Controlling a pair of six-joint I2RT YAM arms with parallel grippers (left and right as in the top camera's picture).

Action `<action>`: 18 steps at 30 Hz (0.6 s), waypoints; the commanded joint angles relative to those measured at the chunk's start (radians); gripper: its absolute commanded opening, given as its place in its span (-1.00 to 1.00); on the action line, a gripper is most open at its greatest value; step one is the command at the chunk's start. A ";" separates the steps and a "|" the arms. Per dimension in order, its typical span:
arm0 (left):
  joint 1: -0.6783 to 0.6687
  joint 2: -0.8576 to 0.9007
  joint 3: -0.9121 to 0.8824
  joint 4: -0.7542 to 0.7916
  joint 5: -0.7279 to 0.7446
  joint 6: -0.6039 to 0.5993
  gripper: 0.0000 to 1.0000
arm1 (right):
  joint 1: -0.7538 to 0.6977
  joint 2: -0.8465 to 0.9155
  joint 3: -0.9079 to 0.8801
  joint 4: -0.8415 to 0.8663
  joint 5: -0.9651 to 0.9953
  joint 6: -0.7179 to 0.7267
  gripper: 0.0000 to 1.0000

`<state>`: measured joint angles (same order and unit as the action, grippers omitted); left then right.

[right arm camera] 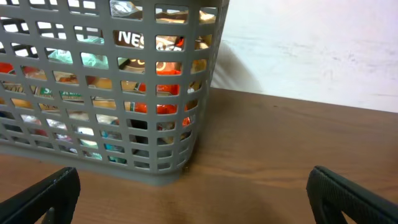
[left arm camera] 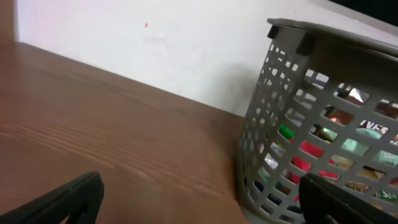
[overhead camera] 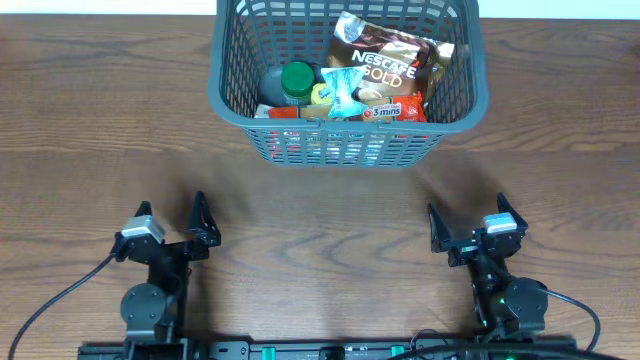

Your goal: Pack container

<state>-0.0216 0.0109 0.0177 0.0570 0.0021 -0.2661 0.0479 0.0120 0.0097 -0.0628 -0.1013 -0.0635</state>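
A brown wood-grain table (overhead camera: pixel 320 200) fills the overhead view, and a white wall (left arm camera: pixel 155 50) rises behind its far edge in both wrist views. The container (overhead camera: pixel 340 145), a grey lattice basket, stands at the far middle of the table, close to that wall. Inside it lie a Nescafé Gold pouch (overhead camera: pixel 385 60), a green-lidded jar (overhead camera: pixel 297 78) and other small packets, whose colours show through the slats from both wrists.

A broad strip of bare wood lies between the basket's near wall and the two arms, and more open wood stretches to the basket's left and right.

The left gripper (overhead camera: pixel 172 212) sits near the front edge, well apart from the basket, its fingers (left arm camera: pixel 68 199) spread wide with only table between them. The right gripper (overhead camera: pixel 467 215) mirrors it on the other side, fingers (right arm camera: pixel 348 193) equally far apart, touching neither basket nor goods
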 commanded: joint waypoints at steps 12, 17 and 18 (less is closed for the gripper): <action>0.003 -0.009 -0.014 0.009 0.013 0.291 0.97 | -0.010 -0.007 -0.004 -0.001 -0.008 -0.016 0.99; 0.003 -0.009 -0.014 0.009 0.013 0.349 0.97 | -0.010 -0.007 -0.004 -0.001 -0.008 -0.016 0.98; 0.003 -0.009 -0.014 0.008 0.013 0.349 0.97 | -0.010 -0.007 -0.004 -0.001 -0.008 -0.016 0.98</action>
<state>-0.0216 0.0109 0.0067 0.0631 0.0051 0.0029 0.0479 0.0120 0.0093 -0.0628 -0.1013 -0.0635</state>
